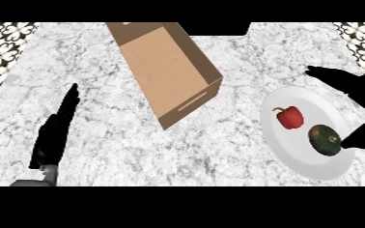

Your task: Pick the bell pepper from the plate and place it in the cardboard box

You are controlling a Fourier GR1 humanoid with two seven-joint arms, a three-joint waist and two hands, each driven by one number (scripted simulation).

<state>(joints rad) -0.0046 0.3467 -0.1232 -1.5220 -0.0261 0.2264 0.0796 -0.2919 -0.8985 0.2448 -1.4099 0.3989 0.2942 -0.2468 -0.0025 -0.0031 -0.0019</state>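
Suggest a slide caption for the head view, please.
Right hand open beside the plate bearing the bell pepper; cardboard box at centre.

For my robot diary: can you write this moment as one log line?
pepper: on plate | box: left of plate | right hand: open at plate | left hand: open, resting

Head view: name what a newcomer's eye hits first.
The red bell pepper stands out on the white plate at right, beside a dark green fruit. The open cardboard box lies slantwise at upper centre. The black right hand is spread open at the plate's right edge.
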